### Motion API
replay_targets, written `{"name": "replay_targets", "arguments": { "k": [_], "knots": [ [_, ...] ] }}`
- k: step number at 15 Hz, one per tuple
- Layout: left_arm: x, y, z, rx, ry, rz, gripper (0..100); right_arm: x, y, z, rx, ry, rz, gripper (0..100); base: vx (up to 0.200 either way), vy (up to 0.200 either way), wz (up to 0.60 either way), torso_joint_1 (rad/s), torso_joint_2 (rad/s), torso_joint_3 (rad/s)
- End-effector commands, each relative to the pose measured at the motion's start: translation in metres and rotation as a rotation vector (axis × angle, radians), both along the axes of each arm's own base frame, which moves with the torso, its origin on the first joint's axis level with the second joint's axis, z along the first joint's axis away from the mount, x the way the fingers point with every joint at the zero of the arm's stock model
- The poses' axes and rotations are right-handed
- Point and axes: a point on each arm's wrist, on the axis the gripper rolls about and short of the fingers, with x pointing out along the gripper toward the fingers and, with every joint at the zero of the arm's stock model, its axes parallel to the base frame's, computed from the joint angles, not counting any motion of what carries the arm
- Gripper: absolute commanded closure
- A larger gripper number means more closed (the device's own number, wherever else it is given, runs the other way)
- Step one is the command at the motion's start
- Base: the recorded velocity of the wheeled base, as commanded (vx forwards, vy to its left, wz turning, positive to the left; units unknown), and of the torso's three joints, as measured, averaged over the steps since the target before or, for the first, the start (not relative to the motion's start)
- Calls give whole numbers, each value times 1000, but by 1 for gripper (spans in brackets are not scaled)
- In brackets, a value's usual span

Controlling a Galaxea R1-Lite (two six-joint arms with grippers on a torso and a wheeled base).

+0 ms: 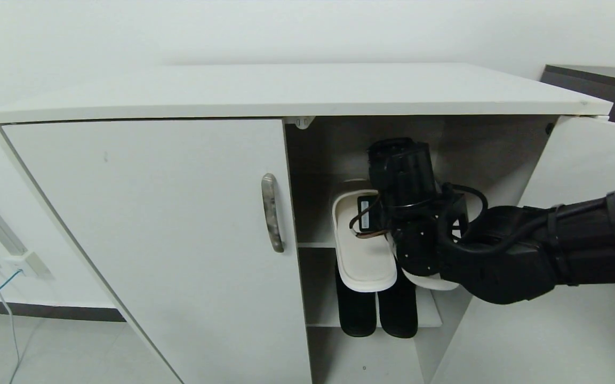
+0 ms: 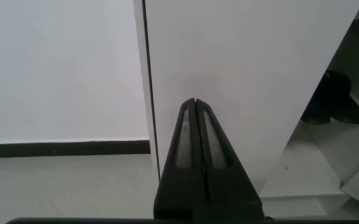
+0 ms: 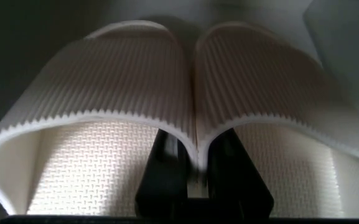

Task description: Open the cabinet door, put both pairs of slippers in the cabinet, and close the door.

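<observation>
Nearest, the right arm (image 1: 526, 256) is stretched from the right, past the open right door (image 1: 584, 176), into the cabinet (image 1: 286, 90), with its wrist turned toward the shelves; the right gripper (image 3: 198, 180) is clenched on the white slippers (image 1: 363, 256), its fingers (image 3: 167, 168) pushed under the straps, with the adjoining inner strap walls pinched between them; the left gripper (image 2: 195, 137) is held low before the closed left door (image 1: 152, 224), its fingers pressed together with nothing between them. Two white slippers are counted, side by side and touching; their long axes run front to back, toes toward the cabinet's back, heels projecting past the front edge of the upper shelf (image 1: 315, 245). Directly below, two black slippers (image 1: 376, 314) are laid side by side on the lower shelf (image 1: 320, 324), long axes also front to back, near ends overhanging its front edge. One metal handle (image 1: 272, 213) is fixed upright to the closed door.
</observation>
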Motion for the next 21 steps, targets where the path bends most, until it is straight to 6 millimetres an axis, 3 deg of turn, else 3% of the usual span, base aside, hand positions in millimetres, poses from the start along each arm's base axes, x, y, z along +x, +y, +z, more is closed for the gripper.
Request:
{"name": "replay_targets", "arguments": {
  "k": [1, 11, 21],
  "knots": [
    [0, 0, 0, 0, 1, 0, 100, 19, 3, 1, 8, 1, -19, 100, 0, 0, 0, 0, 0, 0],
    [0, 0, 0, 0, 1, 0, 100, 60, 5, -3, 33, -16, -59, 100, 0, 0, 0, 0, 0, 0],
    [0, 0, 0, -2, 1, 2, 100, 72, 4, -5, 0, -19, -46, 100, 0, 0, 0, 0, 0, 0]
  ]
}}
